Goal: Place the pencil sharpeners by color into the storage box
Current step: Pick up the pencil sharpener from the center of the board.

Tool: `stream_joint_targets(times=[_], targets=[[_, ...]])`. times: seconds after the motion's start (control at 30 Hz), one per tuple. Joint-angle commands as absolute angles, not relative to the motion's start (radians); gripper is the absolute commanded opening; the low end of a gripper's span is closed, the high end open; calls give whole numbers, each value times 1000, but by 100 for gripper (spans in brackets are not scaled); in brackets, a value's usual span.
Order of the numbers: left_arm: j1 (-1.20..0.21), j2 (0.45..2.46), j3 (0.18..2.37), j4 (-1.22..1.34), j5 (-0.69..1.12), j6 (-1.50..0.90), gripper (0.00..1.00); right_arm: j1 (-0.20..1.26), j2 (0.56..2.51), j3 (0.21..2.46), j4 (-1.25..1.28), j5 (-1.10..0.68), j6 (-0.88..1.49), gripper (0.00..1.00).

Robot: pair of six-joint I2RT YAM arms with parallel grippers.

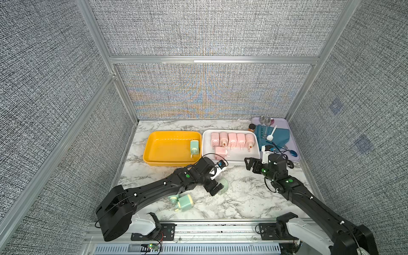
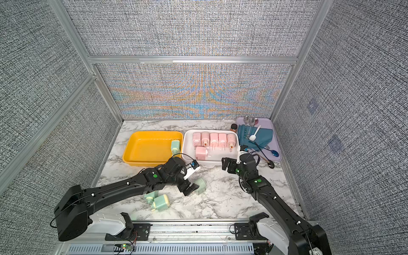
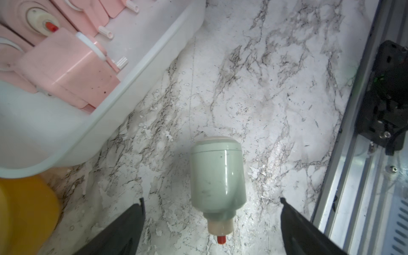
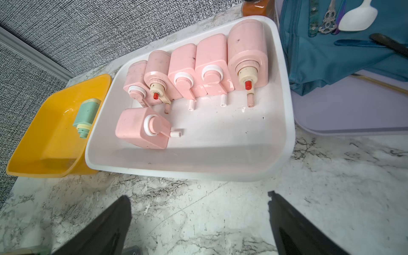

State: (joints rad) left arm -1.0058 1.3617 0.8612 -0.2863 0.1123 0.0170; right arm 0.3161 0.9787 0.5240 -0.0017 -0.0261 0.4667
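Pencil sharpeners: counted six pastel pink plastic blocks (image 1: 232,140) with cream necks inside white plastic tray (image 1: 245,155), centre-right of a top view. Five in a row, sixth turned sideways below them. Found one mint green plastic sharpener (image 1: 194,149) against right wall of yellow plastic tray (image 1: 167,152), just left of white one. Noted another mint green sharpener (image 3: 218,178) lying on white marble tabletop (image 3: 265,88), low in left wrist view, neck toward camera, between wide-open jaws of left gripper (image 3: 212,201) — flanked, not touched. Spotted two more green ones (image 1: 185,202) lower left of centre, close together, one partly under left arm (image 1: 154,189). Saw right gripper (image 4: 198,196) spread wide, empty, over bare marble below white tray.
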Motion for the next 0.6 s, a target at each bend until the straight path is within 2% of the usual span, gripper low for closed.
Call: stream_joint_targets(times=[0.0,0.3,0.57], targets=[[-1028,1358,854,-256,73,25,99,317,982,532,20,-25,471,99],[-1097,1376,835,-238,-61,9,99,318,969,533,-22,-85,444,99],[-1097,1470,880,-254,13,27,98,318,942,517,-22,-104,440,99]])
